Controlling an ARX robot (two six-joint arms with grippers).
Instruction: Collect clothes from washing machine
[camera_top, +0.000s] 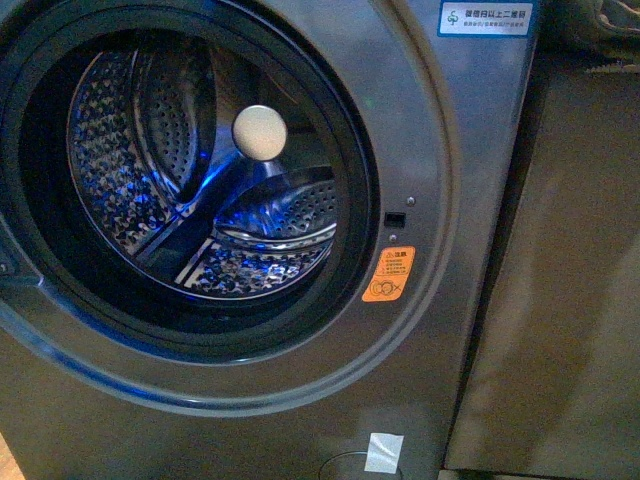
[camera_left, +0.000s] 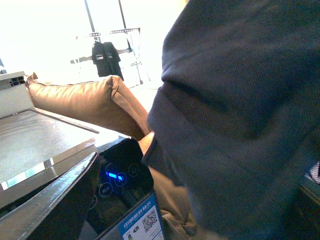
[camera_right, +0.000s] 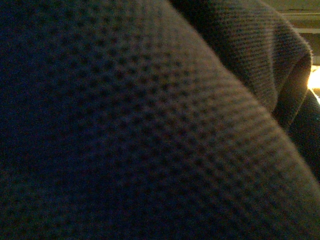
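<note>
Now the dark navy-blue knitted fabric garment (camera_left: 235, 125) fills the whole near side of the left wrist view, bunched in soft folds with a ribbed band running across it. It hangs in front of a tan leather cushion (camera_left: 85, 100) and hides part of it. Just beside its lower edge lies the glossy black control panel (camera_left: 117, 180) of the grey metallic front-loading washing machine (camera_top: 440, 150), with small round buttons lit blue and a blue-and-white label with a square code (camera_left: 142, 222) at the corner. Whether the cloth touches the panel cannot be told. The right wrist view shows only the same dark knit (camera_right: 125, 125) pressed close to the lens, its weave blurred, with a second fold rising behind it and a sliver of bright light at one edge. The left hand's dark fingers stand wide apart at the lower edges of the left wrist view; the right hand appears in no view, so how far it is open, and whether either has hold of the garment, cannot be told. From the front, the machine's round porthole stands open and the perforated steel drum (camera_top: 150, 170) shows its bare walls and ribs, washed in blue light. A small white round ball-like shape (camera_top: 260, 132) sits in front of the drum's back wall. To the right of the porthole ring an orange sticker (camera_top: 388, 275) is stuck on the grey panel, and a blue-and-white label (camera_top: 486, 18) sits at the top corner. A beige cabinet (camera_top: 560, 300) stands just beside the machine on that side.
</note>
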